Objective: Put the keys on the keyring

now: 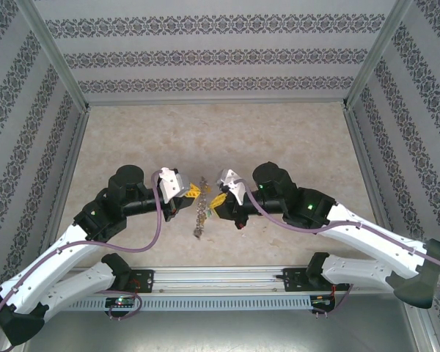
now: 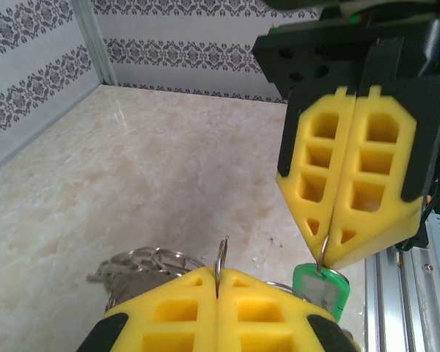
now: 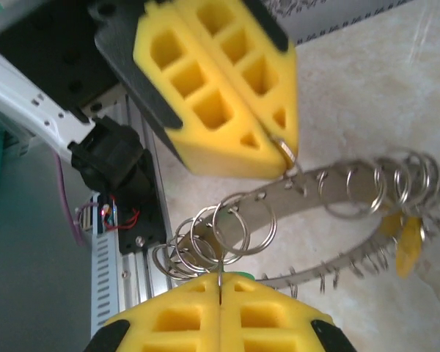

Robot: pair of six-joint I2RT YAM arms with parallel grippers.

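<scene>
Your left claw [image 2: 218,277] is fully closed over the marble table [image 1: 220,139], pinching a small wire loop on the big keyring [image 3: 315,182]. The keyring stretches between both claws near the table's front middle. Your right claw [image 3: 220,282], also closed, pinches the loop of the green-tagged key [image 2: 321,287]. You'll find a blurred yellow-tagged key [image 3: 408,249] by the keyring's far end.

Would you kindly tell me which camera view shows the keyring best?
The right wrist view: the keyring curves across it, band and loops distinct, the left gripper pinching one loop. The left wrist view catches a few loops behind its own fingers; the top view has it as a small dangling cluster.
</scene>
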